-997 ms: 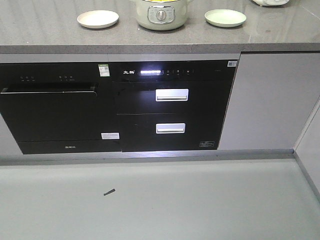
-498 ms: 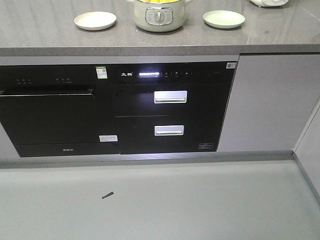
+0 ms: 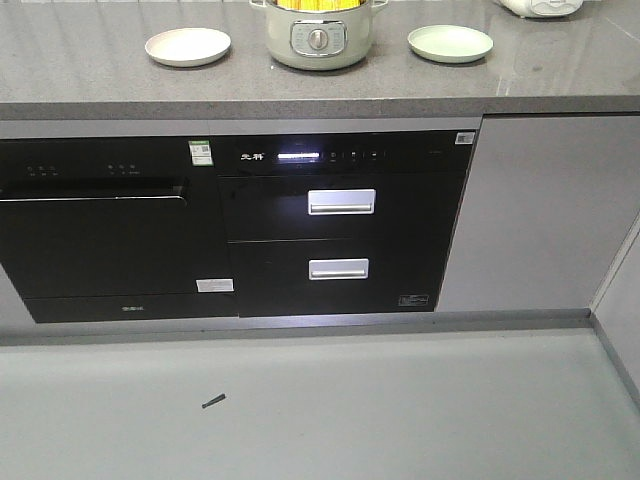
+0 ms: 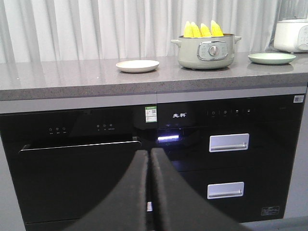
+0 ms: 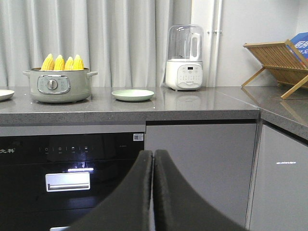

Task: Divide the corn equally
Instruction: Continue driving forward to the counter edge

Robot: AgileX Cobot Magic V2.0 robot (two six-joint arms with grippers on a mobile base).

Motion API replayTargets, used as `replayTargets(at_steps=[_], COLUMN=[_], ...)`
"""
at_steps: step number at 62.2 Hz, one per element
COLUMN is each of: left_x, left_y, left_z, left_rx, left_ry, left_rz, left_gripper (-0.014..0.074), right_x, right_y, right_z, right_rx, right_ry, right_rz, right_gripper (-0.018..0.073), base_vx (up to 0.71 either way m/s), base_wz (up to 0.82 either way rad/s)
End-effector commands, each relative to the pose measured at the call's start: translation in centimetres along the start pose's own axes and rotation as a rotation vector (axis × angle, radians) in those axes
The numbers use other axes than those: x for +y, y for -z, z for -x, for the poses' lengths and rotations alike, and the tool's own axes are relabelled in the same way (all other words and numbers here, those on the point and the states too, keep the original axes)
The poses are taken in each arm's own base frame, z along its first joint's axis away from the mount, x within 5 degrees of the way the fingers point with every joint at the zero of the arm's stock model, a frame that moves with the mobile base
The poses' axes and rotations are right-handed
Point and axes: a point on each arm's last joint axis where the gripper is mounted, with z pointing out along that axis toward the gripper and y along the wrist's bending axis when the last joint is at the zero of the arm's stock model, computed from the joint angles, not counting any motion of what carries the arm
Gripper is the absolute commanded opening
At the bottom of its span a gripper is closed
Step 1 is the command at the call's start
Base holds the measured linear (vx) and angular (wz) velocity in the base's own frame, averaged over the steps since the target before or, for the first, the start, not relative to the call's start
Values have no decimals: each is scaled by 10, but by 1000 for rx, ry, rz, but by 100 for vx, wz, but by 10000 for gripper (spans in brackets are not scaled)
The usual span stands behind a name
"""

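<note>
- In the exterior front-facing view, the corn [image 3: 318, 5] is seen only as a strip of bright yellow at the rim of a pale green pot [image 3: 318, 42]. The pot is set on the grey table [image 3: 100, 85] between a cream plate [image 3: 187, 46] and a green plate [image 3: 450, 43], apart from both.
- In the left wrist view, four cobs are shown standing upright side by side in the pot, their pointed yellow tips raised above its rim. The left gripper [image 4: 148, 153] is pointed toward the black appliance fronts [image 4: 72, 183] under the table, and its two dark fingers are pressed together with nothing between them.
- In the right wrist view, the cobs are seen at the left, upright in the pot, with the green plate near it. The right gripper [image 5: 152, 152] is likewise pressed closed and empty, and is aimed at the cabinet fronts [image 5: 202, 168] beneath the table edge.
</note>
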Motion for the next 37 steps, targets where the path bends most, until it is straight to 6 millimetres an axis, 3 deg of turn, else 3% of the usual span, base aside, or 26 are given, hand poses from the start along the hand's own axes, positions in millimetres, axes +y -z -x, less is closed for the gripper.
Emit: replayTargets(at_steps=[1,37], left_x=[1,1], left_y=[1,1], left_z=[2,2], left_rx=[-72,-72], left_ry=[8,8], left_rz=[11,11], left_gripper=[-6,-6], right_x=[0,0], right_y=[0,0], right_z=[5,5], right_rx=[-77,-77], right_ry=[8,8], right_rz=[-4,-4], right_gripper=[-3,-3], base_vx=[8,10], base_wz=[-1,0])
